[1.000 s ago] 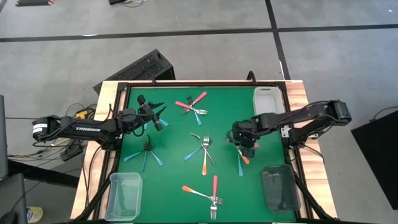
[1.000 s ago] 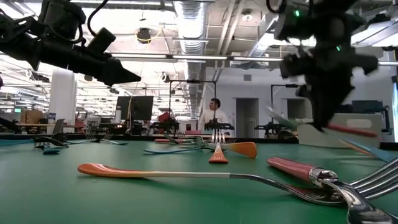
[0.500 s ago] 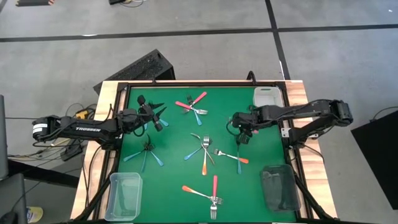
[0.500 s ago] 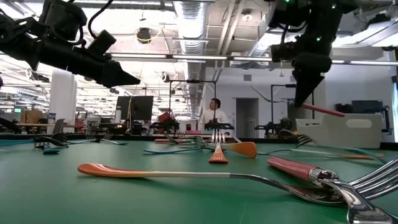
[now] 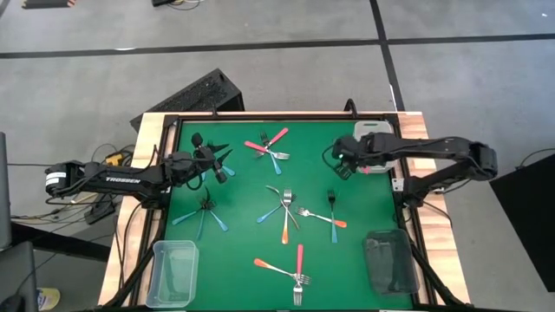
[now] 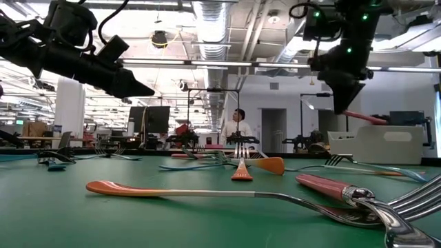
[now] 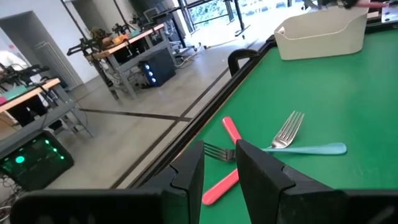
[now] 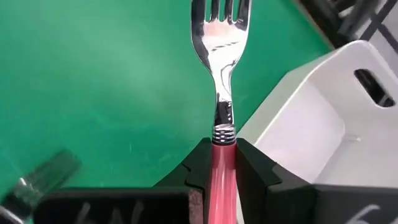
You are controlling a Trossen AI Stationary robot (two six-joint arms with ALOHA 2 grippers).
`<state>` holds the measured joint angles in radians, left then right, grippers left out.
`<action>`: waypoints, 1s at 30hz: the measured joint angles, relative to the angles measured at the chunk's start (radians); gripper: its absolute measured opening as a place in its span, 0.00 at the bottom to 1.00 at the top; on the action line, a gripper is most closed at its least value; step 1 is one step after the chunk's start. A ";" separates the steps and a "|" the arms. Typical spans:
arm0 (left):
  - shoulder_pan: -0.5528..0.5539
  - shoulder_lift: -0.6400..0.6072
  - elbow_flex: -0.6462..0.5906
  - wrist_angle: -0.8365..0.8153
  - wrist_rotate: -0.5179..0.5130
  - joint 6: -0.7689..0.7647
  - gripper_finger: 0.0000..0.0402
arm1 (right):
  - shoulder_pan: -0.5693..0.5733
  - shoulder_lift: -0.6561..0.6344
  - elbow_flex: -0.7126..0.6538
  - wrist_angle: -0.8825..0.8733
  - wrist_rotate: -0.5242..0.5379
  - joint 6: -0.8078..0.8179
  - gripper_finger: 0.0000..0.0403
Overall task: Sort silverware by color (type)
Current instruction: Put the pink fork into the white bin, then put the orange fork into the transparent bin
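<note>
Upper right of the high view, the right claw [image 5: 344,162] clenches a pink-handled metal fork [image 8: 222,93] above the green surface [image 5: 243,199], beside a white plastic bin [image 5: 375,137]. The left claw [image 5: 224,163] hovers mid-left, slightly parted, empty.

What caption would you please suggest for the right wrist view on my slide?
Right gripper shut on a pink-handled fork, carried above the green mat beside the white bin.

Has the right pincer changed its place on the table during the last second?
Yes. The right pincer, shut on a pink-handled metal fork, went from the blue and orange forks on the green mat toward the white plastic bin at the far right corner.
</note>
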<state>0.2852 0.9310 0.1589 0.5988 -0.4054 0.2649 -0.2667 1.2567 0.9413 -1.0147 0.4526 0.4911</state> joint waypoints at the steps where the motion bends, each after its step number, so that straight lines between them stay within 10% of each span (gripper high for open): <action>1: 0.000 0.000 0.000 -0.004 -0.001 0.000 0.21 | -0.017 -0.021 0.000 0.002 0.011 0.000 0.18; 14: 0.000 0.000 0.000 -0.035 -0.006 -0.034 0.21 | -0.292 -0.122 -0.048 -0.027 0.077 0.009 0.21; 30: 0.000 0.000 0.000 -0.086 -0.023 -0.067 0.21 | -0.289 -0.159 -0.130 0.119 -0.070 -0.116 0.60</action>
<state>0.2855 0.9314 0.1593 0.5133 -0.4280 0.1981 -0.5562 1.0973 0.8108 -0.8961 0.3821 0.3756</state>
